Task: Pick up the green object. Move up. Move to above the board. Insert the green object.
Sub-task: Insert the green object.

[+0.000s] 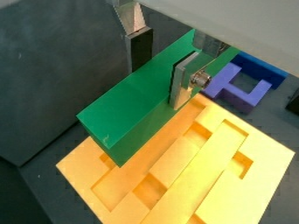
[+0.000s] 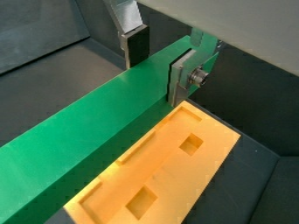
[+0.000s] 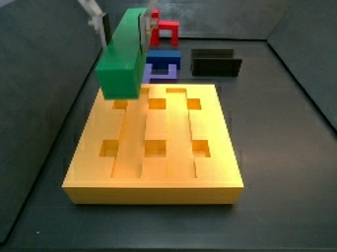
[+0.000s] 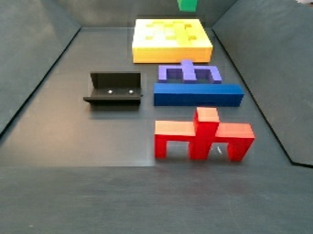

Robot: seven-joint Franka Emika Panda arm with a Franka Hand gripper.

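Note:
My gripper (image 1: 162, 66) is shut on the green object (image 1: 128, 109), a long bright green bar, with one silver finger (image 1: 184, 80) on its near face and the other finger (image 1: 138, 48) behind it. Both wrist views show this grip (image 2: 159, 63). The bar (image 3: 125, 49) hangs above the far left part of the board (image 3: 152, 148), tilted and clear of its surface. The board is a yellow-orange slab with grooves and square holes, right under the bar in both wrist views (image 2: 176, 153). In a side view only a green tip (image 4: 188, 5) shows above the board (image 4: 171, 38).
A blue block, a purple forked piece (image 3: 164, 65), a red cross-topped piece (image 3: 164, 30) and a small black open box (image 3: 216, 62) sit beyond the board. They also show in a side view: blue block (image 4: 196, 84), purple piece, red piece (image 4: 202, 135), box (image 4: 116, 89). Dark walls enclose the floor.

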